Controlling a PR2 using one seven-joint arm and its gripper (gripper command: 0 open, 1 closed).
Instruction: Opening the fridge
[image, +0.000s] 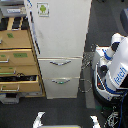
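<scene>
The tall white fridge (60, 35) stands in the middle of the exterior view. Its large upper door carries a small green-and-white sticker (43, 8) and looks shut. Below it are two drawers with curved silver handles, the upper handle (60, 63) and the lower handle (60, 80), both drawers pushed in. A white-and-blue robot body (116, 67) stands at the exterior view's right of the fridge, with a white arm segment (113, 46) raised beside the fridge's side. I cannot make out any gripper fingers.
A tan wooden drawer cabinet (17, 55) stands against the fridge on the exterior view's left, with a lower drawer (19, 79) pulled out. Pale cables (89, 60) lie on the floor between fridge and robot. Two white shapes (39, 120) poke up at the bottom edge.
</scene>
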